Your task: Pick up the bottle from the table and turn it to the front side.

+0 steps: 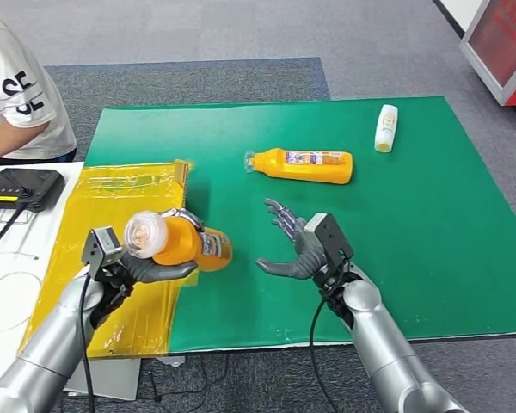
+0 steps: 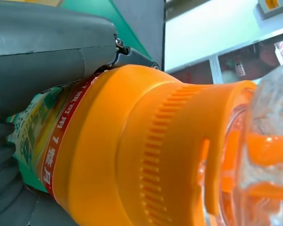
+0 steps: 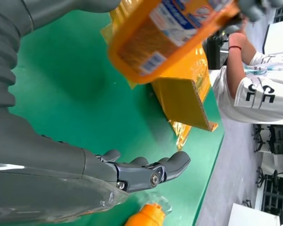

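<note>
The orange bottle [image 1: 177, 241] is lifted off the green mat [image 1: 437, 241], lying sideways in the left hand [image 1: 153, 268], which grips its body, clear cap toward the camera. Its label carries red-banded print, too blurred to read. The right hand [image 1: 291, 249] hovers beside it, fingers spread and holding nothing. A second orange bottle [image 1: 304, 165] lies farther back on the mat.

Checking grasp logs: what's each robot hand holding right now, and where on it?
Left robot hand grips the orange bottle around its body, near the shoulder, clear cap toward the camera. Right robot hand is open, holding nothing.
</note>
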